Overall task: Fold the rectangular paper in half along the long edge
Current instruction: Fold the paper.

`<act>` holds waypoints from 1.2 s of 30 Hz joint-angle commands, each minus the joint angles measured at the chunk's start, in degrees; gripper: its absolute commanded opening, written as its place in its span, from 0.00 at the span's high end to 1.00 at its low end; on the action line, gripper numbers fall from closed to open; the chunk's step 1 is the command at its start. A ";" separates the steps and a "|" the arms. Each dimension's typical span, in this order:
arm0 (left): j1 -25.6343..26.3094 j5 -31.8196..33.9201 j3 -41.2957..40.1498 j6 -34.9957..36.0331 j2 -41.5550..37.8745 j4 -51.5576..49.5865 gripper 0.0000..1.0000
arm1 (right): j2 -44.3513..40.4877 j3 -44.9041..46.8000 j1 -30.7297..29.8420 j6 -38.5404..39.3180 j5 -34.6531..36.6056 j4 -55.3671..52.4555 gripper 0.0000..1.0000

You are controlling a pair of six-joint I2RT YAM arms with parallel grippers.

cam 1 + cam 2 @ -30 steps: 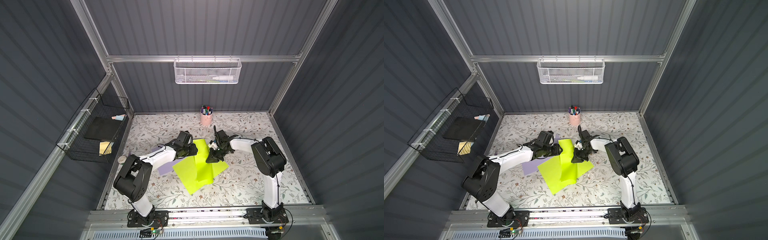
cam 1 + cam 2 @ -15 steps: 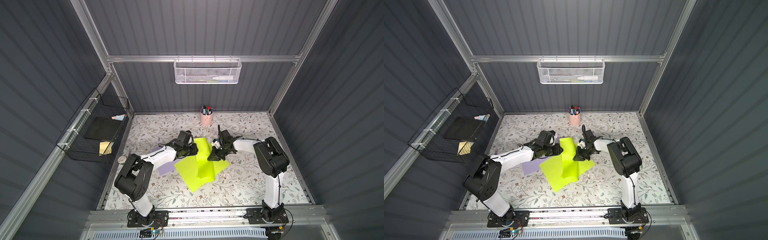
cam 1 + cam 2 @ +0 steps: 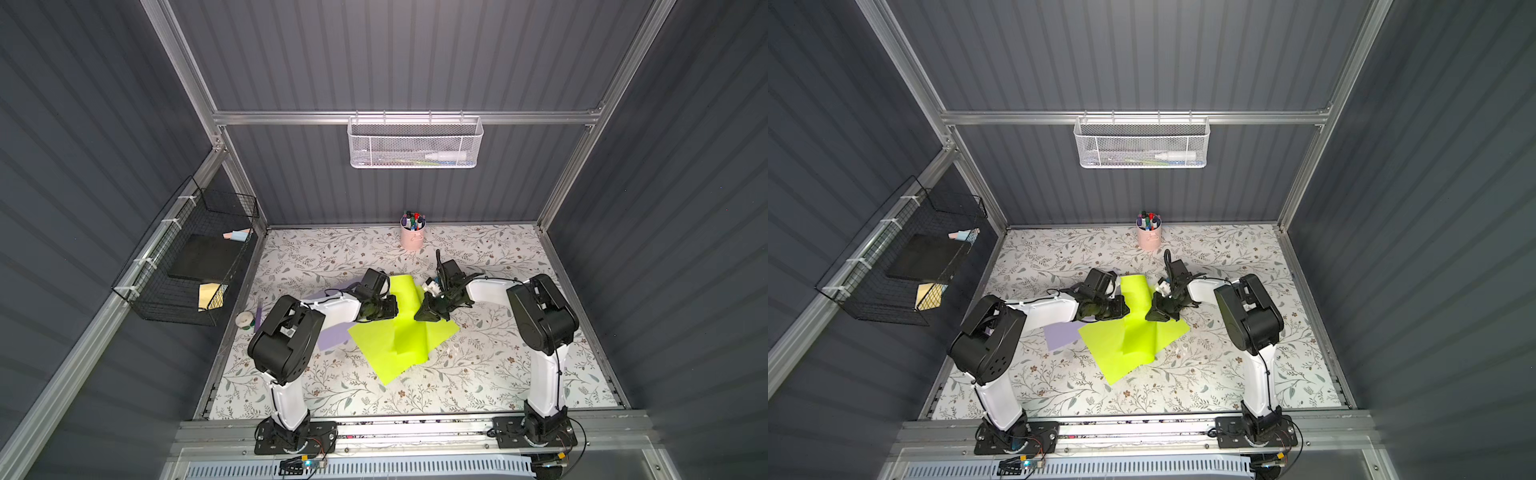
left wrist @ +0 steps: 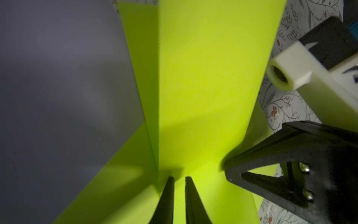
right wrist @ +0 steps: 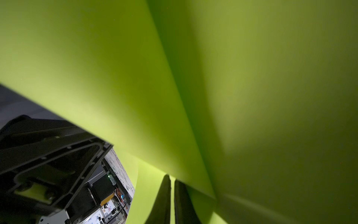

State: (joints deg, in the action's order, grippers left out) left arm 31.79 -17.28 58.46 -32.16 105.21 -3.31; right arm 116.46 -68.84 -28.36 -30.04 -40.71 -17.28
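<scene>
Yellow-green paper (image 3: 399, 336) partly raised: right pincer (image 5: 172, 177) clamped on it, left pincer (image 4: 178, 177) nearly closed, hold unclear

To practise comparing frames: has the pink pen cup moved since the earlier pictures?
No. The pink pen cup stays by the grey back wall.

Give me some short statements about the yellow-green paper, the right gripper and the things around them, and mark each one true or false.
1. The yellow-green paper sheet lies completely flat. False: its far part is lifted up.
2. The pink round cup of markers stands apart from it. True.
3. The right gripper is wide open. False: it is shut on the sheet.
4. A lavender paper sheet lies under the left arm. True.
</scene>
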 commanded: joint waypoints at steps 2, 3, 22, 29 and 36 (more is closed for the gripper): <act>0.37 -0.94 0.89 0.52 2.25 1.26 0.84 | -1.24 0.89 0.24 -0.37 -0.62 0.06 0.90; 0.38 -0.87 0.79 0.57 2.59 1.37 0.84 | -1.33 0.99 0.23 -0.40 -0.64 0.12 0.90; 0.38 -0.74 -0.89 1.14 5.00 0.76 0.88 | 1.11 -8.84 1.16 -1.18 0.58 -3.35 0.89; 0.43 -0.82 -0.72 1.66 5.10 0.06 0.88 | 4.51 -8.84 3.96 -4.10 0.69 -1.58 0.90; 0.40 -0.74 -0.95 1.71 5.57 0.06 0.88 | 2.51 -2.83 9.65 -4.85 1.86 -0.26 0.90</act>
State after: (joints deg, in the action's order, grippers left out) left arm 31.79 -18.52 58.54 -31.92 108.09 0.58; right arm 120.36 -73.78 -21.02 -33.91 -41.15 -17.19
